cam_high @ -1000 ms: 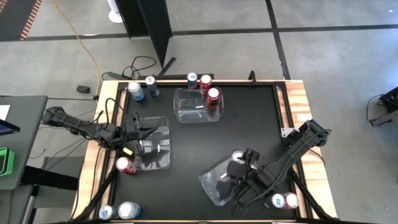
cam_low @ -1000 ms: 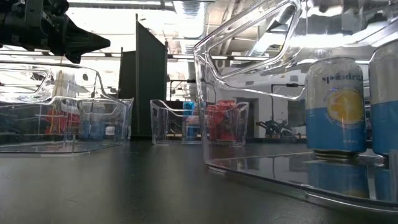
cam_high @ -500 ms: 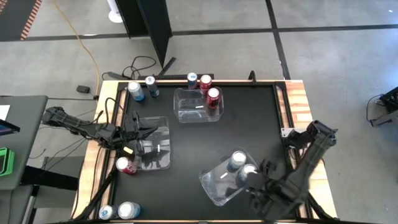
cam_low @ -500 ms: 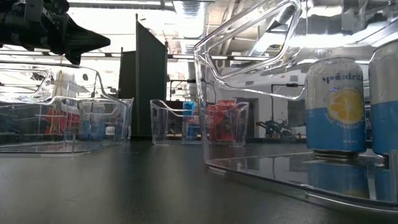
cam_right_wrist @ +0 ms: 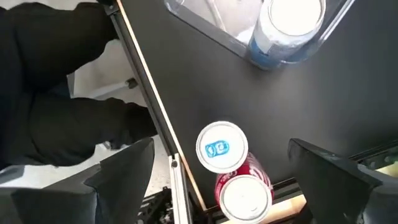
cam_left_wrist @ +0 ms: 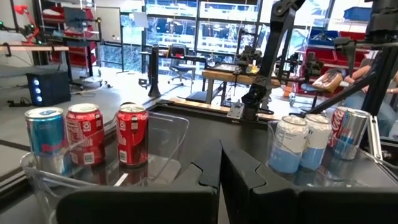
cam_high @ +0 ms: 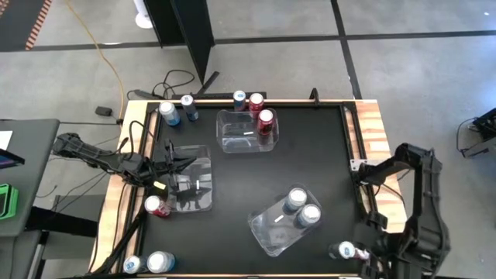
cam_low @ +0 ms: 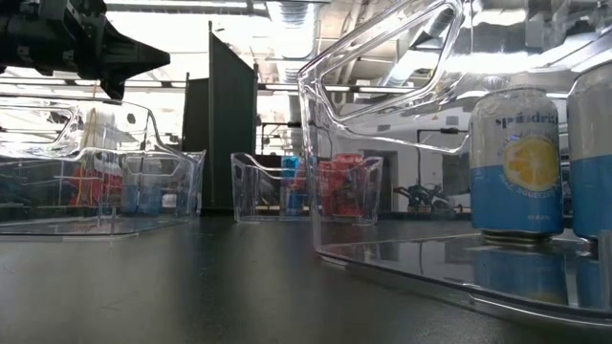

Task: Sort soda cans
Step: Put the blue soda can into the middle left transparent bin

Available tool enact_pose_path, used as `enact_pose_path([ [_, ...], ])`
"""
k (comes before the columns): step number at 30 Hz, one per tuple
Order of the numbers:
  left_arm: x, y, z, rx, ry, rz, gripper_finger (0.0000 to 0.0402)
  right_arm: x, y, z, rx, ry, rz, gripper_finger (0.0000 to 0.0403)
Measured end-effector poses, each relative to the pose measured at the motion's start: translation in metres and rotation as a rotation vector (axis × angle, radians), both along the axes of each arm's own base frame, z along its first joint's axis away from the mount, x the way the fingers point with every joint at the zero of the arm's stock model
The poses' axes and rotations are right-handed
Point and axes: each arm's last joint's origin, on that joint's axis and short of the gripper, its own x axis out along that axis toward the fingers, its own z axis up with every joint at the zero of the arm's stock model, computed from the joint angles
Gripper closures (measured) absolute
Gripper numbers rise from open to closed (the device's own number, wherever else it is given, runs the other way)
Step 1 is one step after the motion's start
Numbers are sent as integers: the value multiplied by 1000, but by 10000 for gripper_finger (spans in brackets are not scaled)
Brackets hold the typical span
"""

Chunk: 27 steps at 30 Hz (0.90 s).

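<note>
— Well, what's the black surface (cam_high: 310,155) like, and the room?

— Matte black top with a pale wooden rim (cam_high: 372,128), on a grey concrete floor (cam_high: 418,77). A tall dark panel (cam_high: 190,35) stands beyond the far edge, with cables (cam_high: 174,81) trailing by it.

— Where are the soda cans?

— Scattered. Two light blue cans (cam_high: 301,208) stand in the clear plastic bin (cam_high: 267,232) near the right front. A red can (cam_high: 266,120) sits in the far clear bin (cam_high: 236,136). A dark blue can (cam_high: 239,99) and a red one (cam_high: 256,101) stand at the far edge behind it, two more blue cans (cam_high: 169,113) at the far left corner. A red can (cam_high: 156,206) stands just beside the left bin (cam_high: 203,167).

— And the arms?

— The left claw (cam_high: 180,164) hangs over that left bin, its fingers closed. The right claw (cam_right_wrist: 224,168) is spread, above a blue-topped can (cam_right_wrist: 221,148) and a red can (cam_right_wrist: 244,193) touching each other at the right front edge.

— Room to move?

— The middle of the surface is open; the bins crowd the sides.
</note>
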Motion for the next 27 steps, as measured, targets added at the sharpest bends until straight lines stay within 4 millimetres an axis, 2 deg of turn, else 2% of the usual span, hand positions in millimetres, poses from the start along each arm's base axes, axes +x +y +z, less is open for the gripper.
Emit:
enact_pose_path([
  [6, 0, 0, 0, -1, -1, 0, 401, -10, 13, -20, -41, 64, -3, 20],
  [12, 0, 0, 0, -8, -4, 0, 401, -11, 25, -37, -83, 115, -3, 20],
  [20, 0, 0, 0, -7, -4, 0, 401, -6, 25, -39, -92, 119, -11, 20],
  [27, 0, 0, 0, -1, -1, 0, 401, 15, 16, -39, -114, 127, 2, 20],
])
